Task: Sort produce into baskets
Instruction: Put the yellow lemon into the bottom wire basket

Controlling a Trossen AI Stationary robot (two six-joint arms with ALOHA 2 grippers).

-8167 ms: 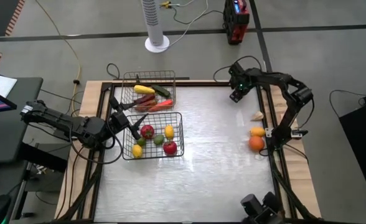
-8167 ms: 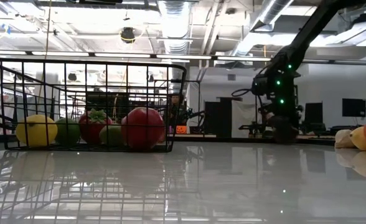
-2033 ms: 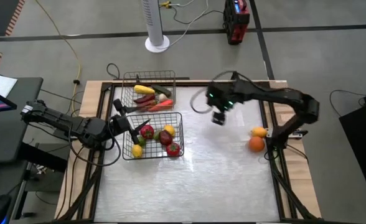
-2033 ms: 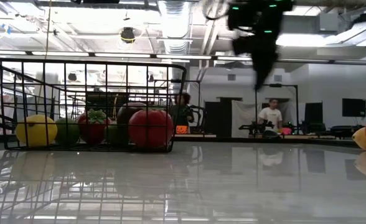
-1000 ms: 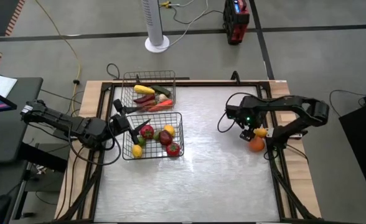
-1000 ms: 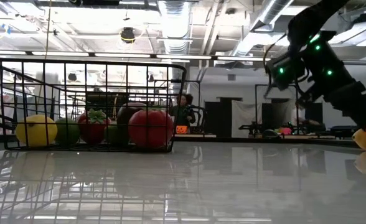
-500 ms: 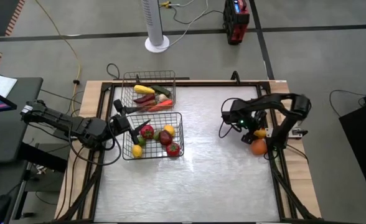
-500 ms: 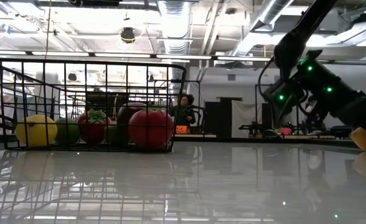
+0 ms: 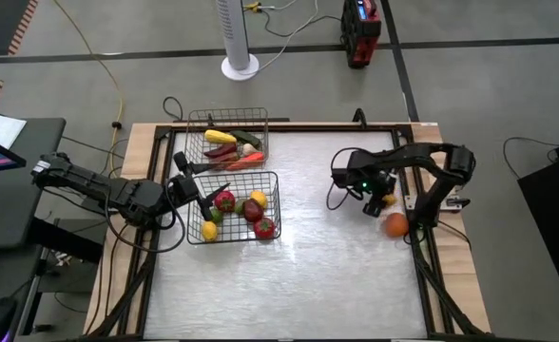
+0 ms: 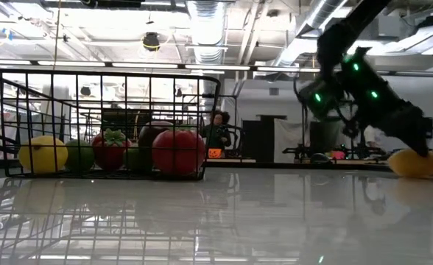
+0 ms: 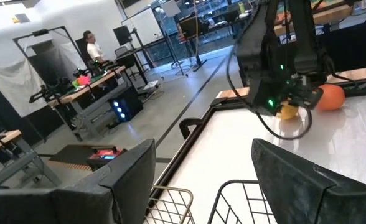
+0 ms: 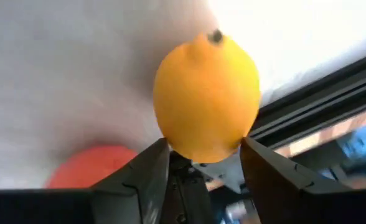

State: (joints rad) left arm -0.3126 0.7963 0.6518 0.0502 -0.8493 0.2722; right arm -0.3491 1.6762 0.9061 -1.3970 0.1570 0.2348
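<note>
My right gripper (image 12: 205, 146) is shut on a yellow lemon (image 9: 388, 199) near the table's right edge. An orange (image 9: 395, 224) lies on the table just nearer than it. Two wire baskets stand at the left. The far basket (image 9: 228, 138) holds long peppers and a yellow piece. The near basket (image 9: 272, 190) holds red, green and yellow round fruit. My left gripper (image 11: 201, 186) hovers open and level at the near basket's left rim, touching nothing. My right gripper pinches the lemon's two opposite sides (image 12: 170, 140) between its fingers, at the end nearest the gripper. The lemon's nub end points away. The fingers (image 10: 415, 143) slant down from the far left. The lemon (image 10: 414, 163) sits at table level; whether it is clear I cannot tell.
The table's raised right rail (image 9: 414, 190) runs close beside the lemon and the orange (image 12: 93, 165). Bare white table top (image 9: 308, 266) spreads between the baskets and the right arm. A person shows in the room beyond the table (image 10: 219, 129).
My right gripper has come down onto the lemon beside the orange, then gone toward the table's left. The lemon has moved with it, away from the right rail and a little apart from the orange, which stays put.
</note>
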